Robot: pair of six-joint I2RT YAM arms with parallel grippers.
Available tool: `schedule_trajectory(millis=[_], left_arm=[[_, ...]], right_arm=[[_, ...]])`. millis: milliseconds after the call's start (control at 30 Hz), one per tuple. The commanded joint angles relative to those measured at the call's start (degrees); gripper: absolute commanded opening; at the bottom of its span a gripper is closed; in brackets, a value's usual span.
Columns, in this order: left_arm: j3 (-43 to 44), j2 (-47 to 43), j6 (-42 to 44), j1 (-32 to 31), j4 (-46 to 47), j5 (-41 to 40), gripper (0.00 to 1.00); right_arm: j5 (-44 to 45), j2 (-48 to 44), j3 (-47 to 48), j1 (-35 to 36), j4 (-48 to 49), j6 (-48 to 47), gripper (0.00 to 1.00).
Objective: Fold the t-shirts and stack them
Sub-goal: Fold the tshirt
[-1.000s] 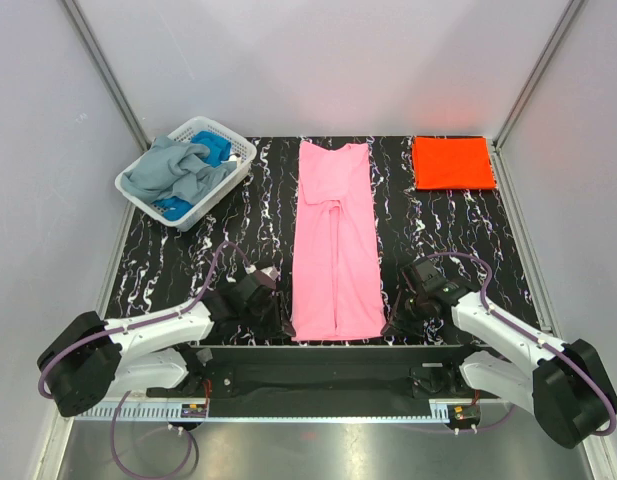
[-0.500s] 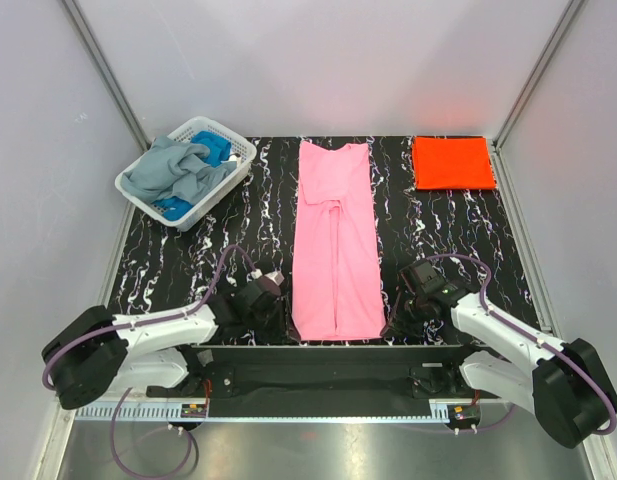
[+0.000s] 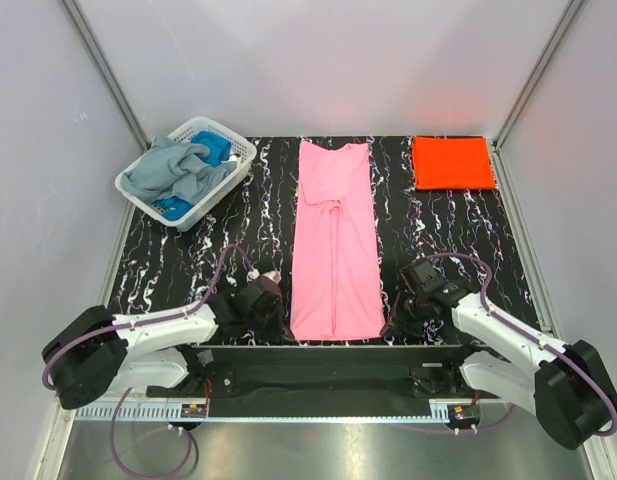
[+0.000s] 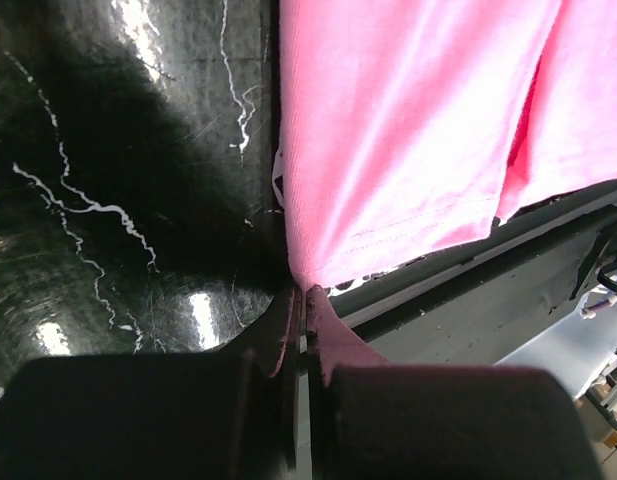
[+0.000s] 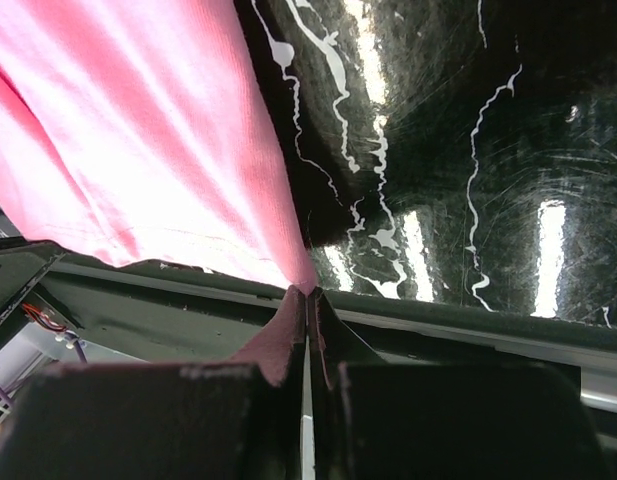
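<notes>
at the near edge of the black, white-veined table (image 3: pixel 438 230), the left gripper (image 3: pixel 285 327) is pinched shut on the near left corner of the pink t-shirt (image 3: pixel 335 240). the left wrist view shows its dark jaws pressed together over the tip of the stitched hem. the right gripper (image 3: pixel 390 325) is likewise clamped on the near right corner, and its own camera shows a point of pink cloth caught between the closed jaws. the pink shirt lies flat down the middle of the table as a long, narrow strip. its sides are folded inward, and their edges meet in a crease that runs lengthwise down its centre. the hem sits at the near edge and the neck end reaches towards the far edge. up close the cloth is a fine, even knit, smooth and plain. in the far right corner an orange-red t-shirt (image 3: pixel 453 162) rests folded into a neat rectangle. in the far left corner a white lattice basket (image 3: pixel 203 205) sits at an angle, holding a crumpled grey-blue t-shirt (image 3: pixel 173 170) heaped over a blue t-shirt (image 3: pixel 220 150).
</notes>
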Motion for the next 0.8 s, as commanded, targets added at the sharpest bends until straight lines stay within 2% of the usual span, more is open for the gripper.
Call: schedule_trajectory(millis=[0, 133, 300, 433, 767], left_arm=[[2.83, 0.36, 0.53, 0.65, -1.25, 0.15, 0.0], [4.15, 2.56, 1.05, 2.84, 0.43, 4.28, 0.0], [7.49, 3.35, 2.89, 4.69, -1.42, 5.17, 0.0], [8.98, 4.67, 3.86, 8.81, -1.33, 7.01, 0.0], [21.18, 13.88, 11.68, 16.73, -5.63, 9.21, 0.0]], right_arm=[[-0.27, -0.23, 3.74, 0.61, -0.75, -0.01, 0.0], [0.7, 1.0, 6.82, 0.7, -1.37, -1.76, 0.0], [0.62, 3.46, 9.46, 0.61, -1.54, -3.61, 0.0], [1.58, 5.04, 11.74, 0.61, -1.45, -5.1, 0.0], [3.6, 17.33, 24.84, -1.67, -2.42, -12.4, 0.0]])
